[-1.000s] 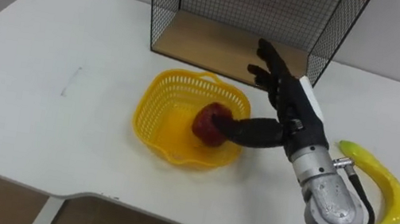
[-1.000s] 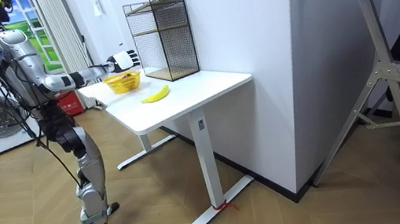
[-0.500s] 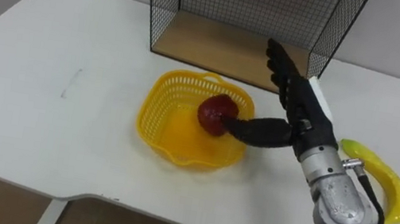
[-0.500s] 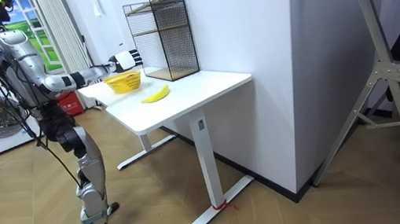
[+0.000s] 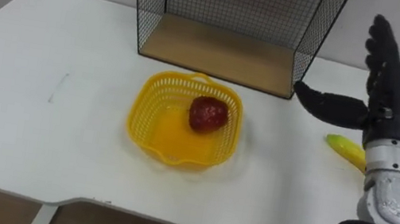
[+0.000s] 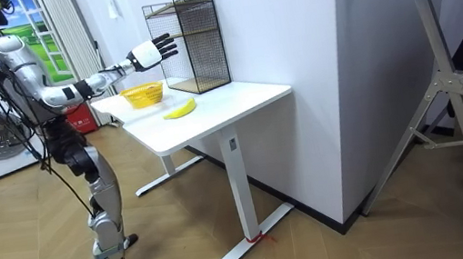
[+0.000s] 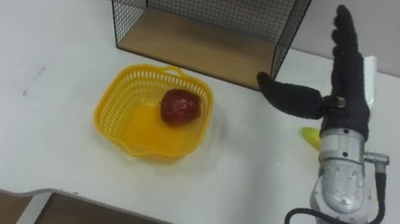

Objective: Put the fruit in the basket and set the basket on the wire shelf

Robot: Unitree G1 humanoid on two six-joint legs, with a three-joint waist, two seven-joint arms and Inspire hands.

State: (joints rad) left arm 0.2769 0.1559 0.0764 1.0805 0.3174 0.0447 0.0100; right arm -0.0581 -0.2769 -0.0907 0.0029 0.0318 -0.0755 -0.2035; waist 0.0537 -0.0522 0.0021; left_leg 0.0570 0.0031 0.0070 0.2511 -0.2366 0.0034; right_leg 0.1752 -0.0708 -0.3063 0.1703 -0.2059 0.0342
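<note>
**Left eye view.** A yellow plastic lattice basket (image 5: 141,111) stands on the white worktop (image 5: 26,141). A round dark red fruit (image 5: 208,114) lies inside the basket, toward its far right wall. Directly behind the basket stands the black wire shelf (image 5: 232,9) with a wooden floor. To the right of the basket, well apart from it, the right hand (image 5: 385,101) is raised above the worktop. Its fingers are straight and its thumb is spread toward the basket, and it holds nothing. A yellow banana (image 5: 345,149) lies on the worktop right of the basket, partly hidden by the wrist.

**Room view.** The robot stands upright at the worktop's end on the room view's left. Its right arm is stretched out, with the hand (image 6: 149,54) held higher than the basket (image 6: 143,94).

**Right eye view.** The fruit (image 7: 180,106) rests in the basket. The hand (image 7: 348,91) is spread and empty, and it is clear of the basket's rim.
</note>
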